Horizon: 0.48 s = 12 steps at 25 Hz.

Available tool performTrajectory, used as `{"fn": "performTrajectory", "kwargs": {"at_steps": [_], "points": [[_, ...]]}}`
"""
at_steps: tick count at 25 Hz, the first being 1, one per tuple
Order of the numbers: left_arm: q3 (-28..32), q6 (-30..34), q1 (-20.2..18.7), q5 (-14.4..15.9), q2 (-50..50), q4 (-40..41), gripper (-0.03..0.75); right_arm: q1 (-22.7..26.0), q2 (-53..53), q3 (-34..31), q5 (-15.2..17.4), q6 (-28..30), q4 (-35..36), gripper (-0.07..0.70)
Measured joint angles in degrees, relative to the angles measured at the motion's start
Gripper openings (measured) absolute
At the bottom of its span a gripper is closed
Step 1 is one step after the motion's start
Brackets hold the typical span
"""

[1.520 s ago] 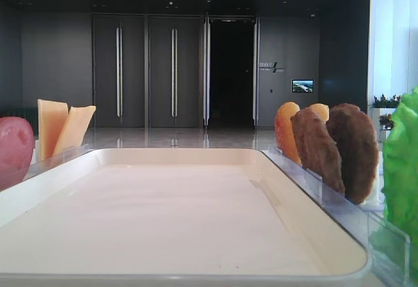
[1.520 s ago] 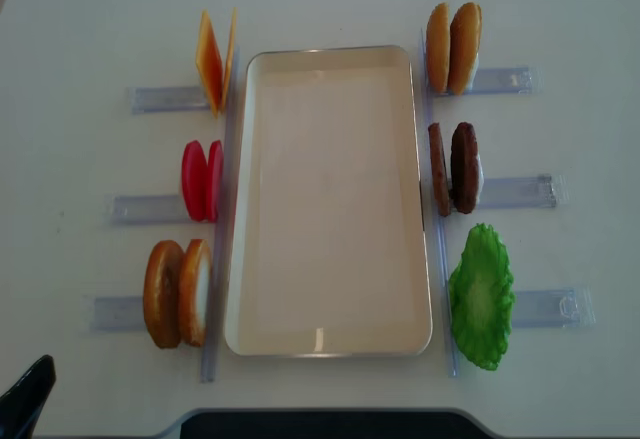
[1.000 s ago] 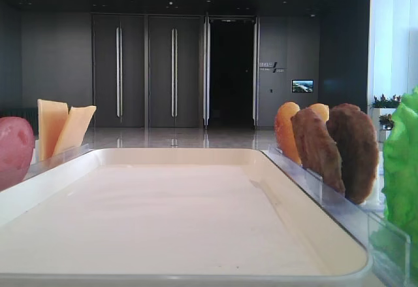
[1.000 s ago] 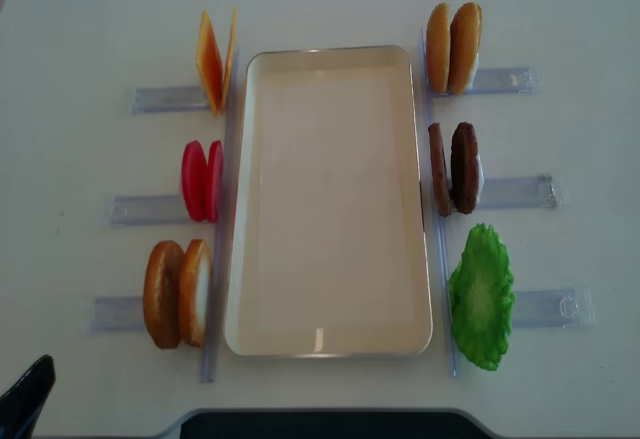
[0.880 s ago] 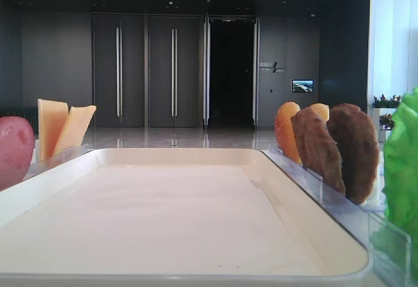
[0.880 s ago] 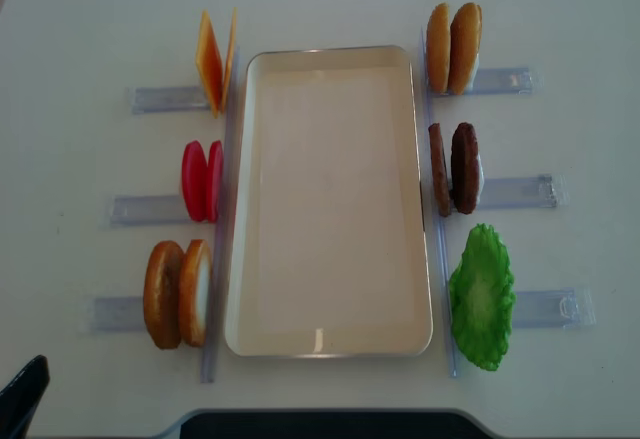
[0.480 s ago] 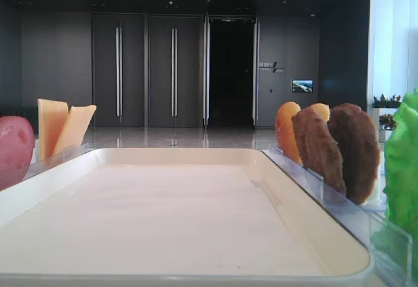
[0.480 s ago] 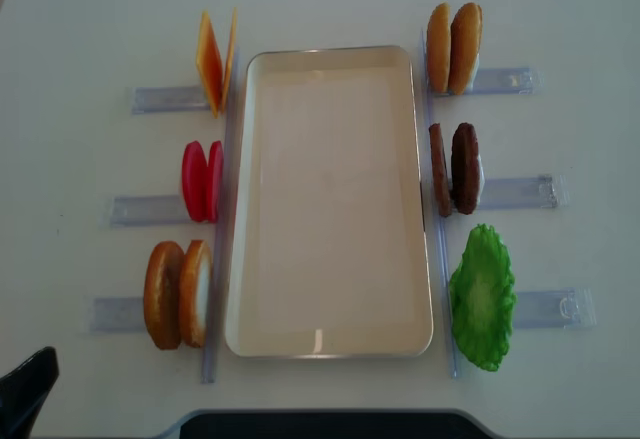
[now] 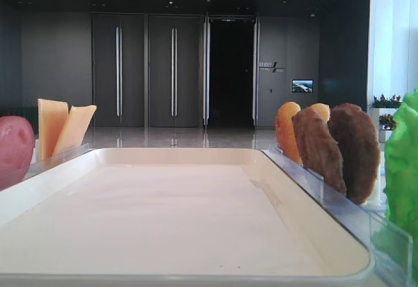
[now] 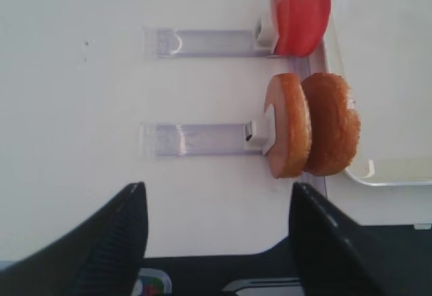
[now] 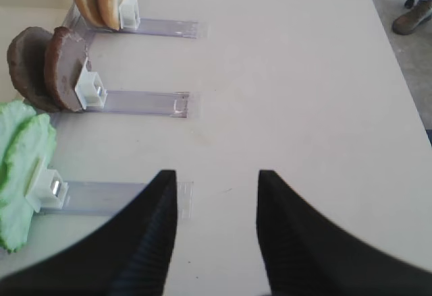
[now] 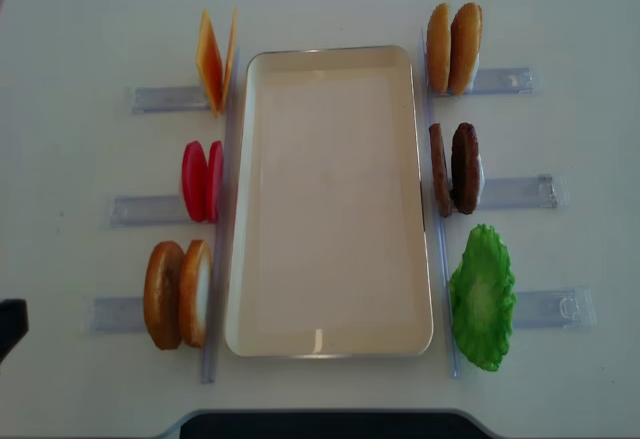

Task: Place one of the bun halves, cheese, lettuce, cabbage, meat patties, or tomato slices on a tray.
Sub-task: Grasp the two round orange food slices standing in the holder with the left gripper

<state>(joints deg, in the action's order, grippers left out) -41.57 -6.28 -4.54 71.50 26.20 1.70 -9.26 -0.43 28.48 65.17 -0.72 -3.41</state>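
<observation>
Since the earlier overhead frame, the dark shape at the bench's lower-left corner has shifted up along the left edge; only a sliver of the left arm [image 12: 8, 325] shows there now. Nothing else on the bench has moved

On the white bench [image 12: 80, 19] the off-white tray [image 12: 330, 344] lies bare in the middle, with clear plastic holders [image 12: 520, 191] standing out from both long sides. On its left side stand the cheese slices [image 12: 214, 61], the tomato slices [image 12: 201, 180] and one pair of bun halves [image 12: 177, 293]. On its right side stand a second bun pair [image 12: 453, 47], the meat patties [image 12: 455, 168] and the green lettuce [image 12: 482, 295]. All food sits upright in its holders, just beside the tray rim, none on the tray

In the left wrist view the left gripper [image 10: 216, 232] hangs over bare bench with its fingers spread wide, holding nothing, short of the near bun pair [image 10: 312, 125]. The right gripper [image 11: 217, 222] is likewise spread and empty, over bare bench to the right of the lettuce holder [image 11: 101, 196]
</observation>
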Motion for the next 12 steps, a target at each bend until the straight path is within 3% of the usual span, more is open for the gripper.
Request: {"fn": "performTrajectory", "kwargs": {"at_steps": [12], "points": [[-5.3,-1.7,0.0,0.0,21.8,-1.2,0.452,0.0,0.0,0.0,0.0,0.0,0.0,0.303]]}}
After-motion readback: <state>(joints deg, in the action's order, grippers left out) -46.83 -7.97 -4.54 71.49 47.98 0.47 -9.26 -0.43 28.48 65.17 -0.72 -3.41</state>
